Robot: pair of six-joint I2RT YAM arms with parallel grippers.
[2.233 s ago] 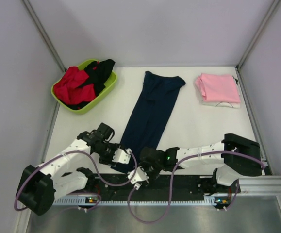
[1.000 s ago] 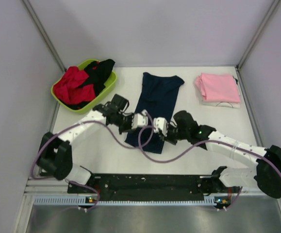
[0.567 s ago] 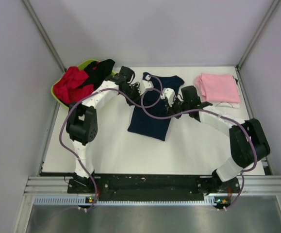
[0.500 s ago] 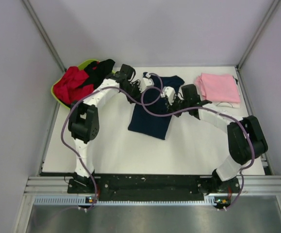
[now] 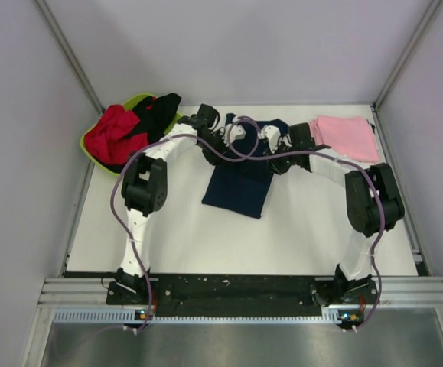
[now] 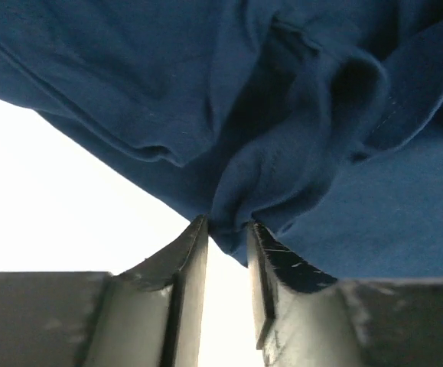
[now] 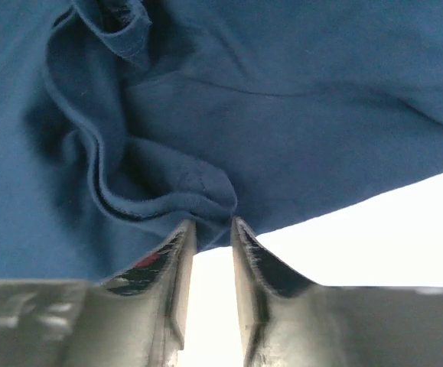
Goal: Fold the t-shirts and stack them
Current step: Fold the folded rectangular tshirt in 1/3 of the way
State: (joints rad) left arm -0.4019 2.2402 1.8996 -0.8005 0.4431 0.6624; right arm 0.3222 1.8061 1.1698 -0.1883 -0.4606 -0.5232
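The dark navy t-shirt (image 5: 238,186) lies mid-table, folded over on itself into a short rectangle. My left gripper (image 5: 234,134) and right gripper (image 5: 270,138) are side by side at its far end. In the left wrist view the gripper (image 6: 227,232) is slightly open at a bunched edge of the navy t-shirt (image 6: 298,115). In the right wrist view the gripper (image 7: 212,227) is slightly open at a navy fold (image 7: 206,99) the same way. A folded light pink t-shirt (image 5: 349,138) lies at the far right. The red t-shirt (image 5: 110,134) and black t-shirt (image 5: 158,107) lie crumpled in the basin.
The lime green basin (image 5: 135,99) stands at the far left corner, close to my left arm. Metal frame posts run along both sides of the white table (image 5: 313,222). The pink t-shirt lies just right of my right wrist.
Both grippers have carried the navy t-shirt's near hem from the table's front edge to its far end, folding the long shirt in half. Both arms are now stretched far out.
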